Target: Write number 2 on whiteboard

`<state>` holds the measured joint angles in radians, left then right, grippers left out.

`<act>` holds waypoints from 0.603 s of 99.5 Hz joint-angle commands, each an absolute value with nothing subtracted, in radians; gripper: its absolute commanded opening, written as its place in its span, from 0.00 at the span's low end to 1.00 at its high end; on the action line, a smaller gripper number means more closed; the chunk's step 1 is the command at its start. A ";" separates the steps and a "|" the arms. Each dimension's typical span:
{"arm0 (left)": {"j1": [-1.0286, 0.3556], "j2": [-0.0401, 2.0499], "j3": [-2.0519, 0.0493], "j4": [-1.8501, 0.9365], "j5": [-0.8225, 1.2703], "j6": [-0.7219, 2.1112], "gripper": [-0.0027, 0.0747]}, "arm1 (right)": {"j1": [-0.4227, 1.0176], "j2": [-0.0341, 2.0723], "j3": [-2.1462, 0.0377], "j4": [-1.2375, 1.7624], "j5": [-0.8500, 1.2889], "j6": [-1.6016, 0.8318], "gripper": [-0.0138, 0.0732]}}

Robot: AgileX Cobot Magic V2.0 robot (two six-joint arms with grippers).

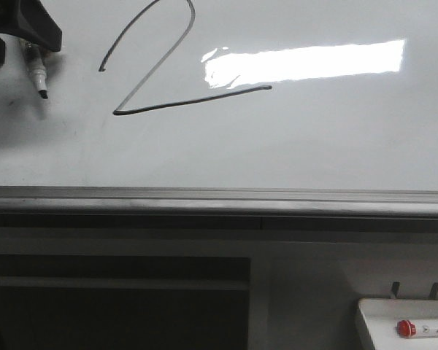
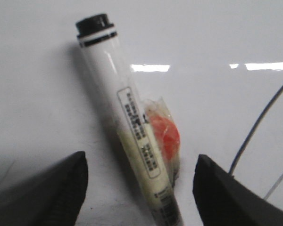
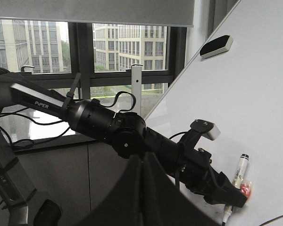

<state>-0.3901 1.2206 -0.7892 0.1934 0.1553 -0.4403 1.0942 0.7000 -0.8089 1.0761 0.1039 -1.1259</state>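
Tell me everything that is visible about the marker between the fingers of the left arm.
The marker has a white glossy barrel, a black-ringed end and a printed label, with a crumpled clear wrap showing red beside it. The left gripper is open around it; its dark tip points down at the whiteboard, left of the number 2. Contact cannot be told.

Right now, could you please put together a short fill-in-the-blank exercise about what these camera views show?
1. The black figure drawn on the whiteboard is the number ____.
2. The marker between the fingers of the left gripper has a white barrel and a ____ tip end.
3. In the front view, the marker tip sits to the ____ of the drawn figure, off its line.
4. The marker lying in the small white tray has a ____ cap.

Missing words: 2; black; left; red
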 commanded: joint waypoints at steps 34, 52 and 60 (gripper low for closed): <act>-0.380 0.858 -0.809 0.255 0.160 -0.446 0.63 | 1.089 0.693 -0.835 1.090 0.027 -1.132 0.08; -0.380 0.638 -0.807 0.382 0.410 -0.446 0.27 | 1.087 0.648 -0.779 1.008 0.000 -1.132 0.08; -0.380 0.518 -0.779 0.428 0.498 -0.446 0.05 | 1.079 0.611 -0.705 1.008 -0.070 -1.132 0.08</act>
<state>-0.3835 0.6284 -0.7754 0.3679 0.4490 -0.4403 1.0922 0.6472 -0.7395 1.0227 0.0343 -1.1259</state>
